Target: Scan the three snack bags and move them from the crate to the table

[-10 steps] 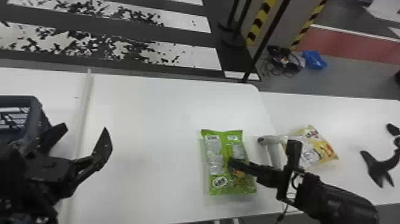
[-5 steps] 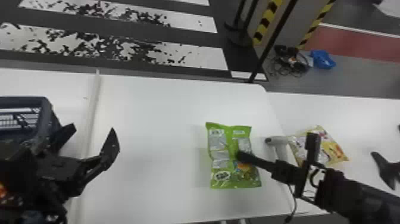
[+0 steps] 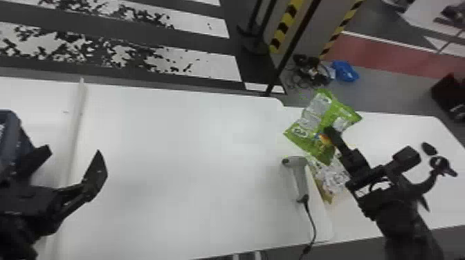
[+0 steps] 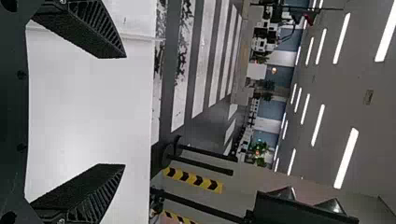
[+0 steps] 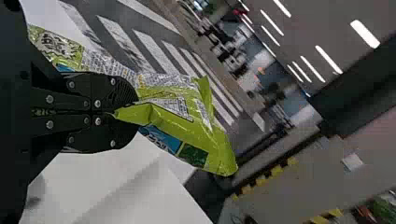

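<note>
In the head view my right gripper [image 3: 332, 133] holds a green snack bag [image 3: 320, 114] at the right, above a yellow snack bag [image 3: 330, 178] that it partly covers. The right wrist view shows my right gripper [image 5: 126, 112] closed on the pinched green bag [image 5: 187, 130]. A grey scanner [image 3: 299, 176] lies on the white table [image 3: 180, 155], left of the yellow bag. At the far left, my left gripper [image 3: 72, 155] stands open beside the blue crate [image 3: 12, 138]; in the left wrist view, the left gripper [image 4: 123, 111] has nothing between its spread fingers.
The scanner's cable [image 3: 313, 221] runs toward the table's front edge. A pale raised strip [image 3: 78, 128] crosses the table near the crate. Black curved objects [image 3: 439, 166] are at the right, by the right arm. Striped posts [image 3: 285, 27] stand beyond the table.
The green bag has moved right and away in my right gripper, from left of the scanner to over the yellow bag, and has turned. The head view has shifted slightly.
</note>
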